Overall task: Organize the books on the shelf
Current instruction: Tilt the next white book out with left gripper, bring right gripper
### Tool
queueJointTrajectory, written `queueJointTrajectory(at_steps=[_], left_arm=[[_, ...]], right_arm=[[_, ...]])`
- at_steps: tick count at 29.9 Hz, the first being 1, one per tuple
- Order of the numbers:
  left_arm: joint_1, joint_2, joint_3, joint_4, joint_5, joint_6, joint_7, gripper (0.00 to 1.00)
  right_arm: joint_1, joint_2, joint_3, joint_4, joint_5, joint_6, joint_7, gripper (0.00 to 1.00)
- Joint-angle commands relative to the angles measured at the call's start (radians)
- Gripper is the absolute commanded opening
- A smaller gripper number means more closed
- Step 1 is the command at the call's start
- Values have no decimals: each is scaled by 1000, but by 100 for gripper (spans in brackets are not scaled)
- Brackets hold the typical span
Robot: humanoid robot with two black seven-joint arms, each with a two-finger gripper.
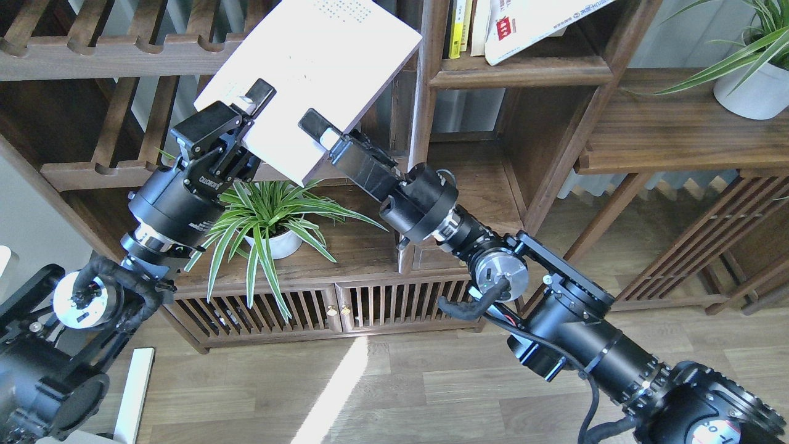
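- The left claw is clamped on the lower corner of a pale book, holding it tilted in the air in front of the slatted rack.
- The right claw reaches up to the book's lower edge; one finger lies over the cover (the other is hidden, so whether it grips cannot be told).
- The book's far corner sits just beside the bookcase's upright post.
- A large white book with a small red label leans on the shelf to the right of the post, beside thin yellow books.
- A potted plant stands on the lower board under both claws.
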Motion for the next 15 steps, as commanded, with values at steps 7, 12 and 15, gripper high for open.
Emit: queueJointTrajectory(at_steps=[7,12,15], left_arm=[[4,8,33,-2,0,0,0,3],[6,8,33,-1,0,0,0,3],[6,8,33,1,0,0,-1,3]], right_arm=[[44,0,54,-54,29,0,-2,95],[69,0,57,-78,43,0,-2,95],[72,0,53,-80,43,0,-2,94]])
